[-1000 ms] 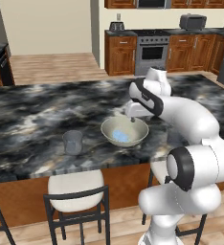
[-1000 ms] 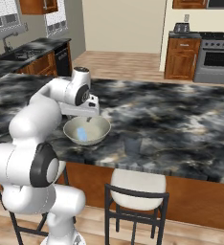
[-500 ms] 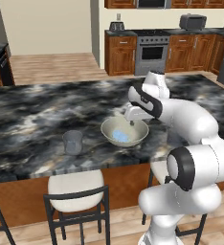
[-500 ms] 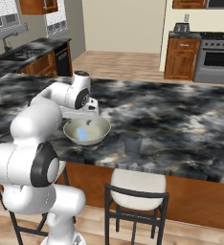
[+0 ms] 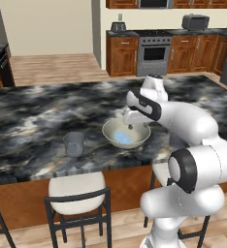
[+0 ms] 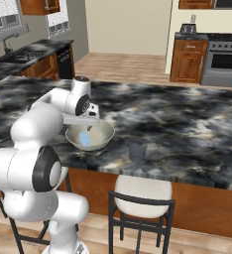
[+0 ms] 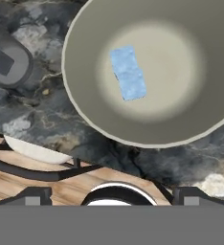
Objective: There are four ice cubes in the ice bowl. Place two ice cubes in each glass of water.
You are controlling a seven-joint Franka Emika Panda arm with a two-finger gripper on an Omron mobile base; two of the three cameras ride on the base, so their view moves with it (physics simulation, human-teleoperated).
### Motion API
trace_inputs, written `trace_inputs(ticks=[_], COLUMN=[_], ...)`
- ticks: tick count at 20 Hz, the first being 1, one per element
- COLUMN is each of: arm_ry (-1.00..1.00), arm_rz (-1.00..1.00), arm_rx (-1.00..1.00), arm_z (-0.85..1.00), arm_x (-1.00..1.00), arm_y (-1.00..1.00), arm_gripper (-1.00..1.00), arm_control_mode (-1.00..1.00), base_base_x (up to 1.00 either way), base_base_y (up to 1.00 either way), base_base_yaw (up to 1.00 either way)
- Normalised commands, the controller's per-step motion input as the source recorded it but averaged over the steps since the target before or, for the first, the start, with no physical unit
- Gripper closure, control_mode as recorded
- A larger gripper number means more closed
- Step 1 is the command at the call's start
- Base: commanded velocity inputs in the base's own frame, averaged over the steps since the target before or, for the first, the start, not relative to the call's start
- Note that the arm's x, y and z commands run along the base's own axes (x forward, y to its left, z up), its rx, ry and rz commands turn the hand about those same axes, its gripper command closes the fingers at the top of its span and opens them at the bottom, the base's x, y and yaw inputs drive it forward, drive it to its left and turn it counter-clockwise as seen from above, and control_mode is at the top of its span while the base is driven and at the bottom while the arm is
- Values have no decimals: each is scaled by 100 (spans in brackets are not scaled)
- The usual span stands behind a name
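The ice bowl (image 5: 126, 133) (image 6: 89, 135) (image 7: 85, 110) sits near the island counter's front edge. Two pale blue ice cubes (image 7: 128, 73) lie side by side on its floor, and read as a blue patch (image 5: 122, 139) (image 6: 85, 140) from the base views. One glass of water (image 5: 73, 144) (image 7: 6, 60) stands left of the bowl, and another glass (image 6: 138, 150) stands to the bowl's right. My gripper (image 5: 130, 125) (image 6: 89, 124) (image 7: 114, 196) hangs just over the bowl, pointing down. It is open with nothing between its fingers.
The dark marbled counter (image 5: 33, 116) extends far to the left and back. Stools (image 5: 76, 191) (image 6: 140, 193) are tucked under the front edge. My own arm (image 5: 183, 121) arches over the counter to the right of the bowl.
The gripper has come down a little toward the bowl, staying open. The bowl and glasses have not moved.
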Motion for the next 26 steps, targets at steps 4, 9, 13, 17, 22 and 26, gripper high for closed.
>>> trace_inputs(ticks=[4,9,13,17,22,26], arm_ry=[0,0,0,0,0,0], arm_rz=[0,0,0,0,1,1], arm_rx=[0,0,0,0,0,0], arm_z=[-12,-11,-9,-11,-18,-28], arm_x=[20,22,19,23,18,13], arm_y=[8,9,13,14,2,0], arm_gripper=[-100,-100,-100,-100,-100,-100], arm_control_mode=[-100,-100,-100,-100,-100,-100], base_base_x=[0,0,0,0,0,0], base_base_y=[0,0,0,0,0,0], base_base_yaw=[0,0,0,0,0,0])
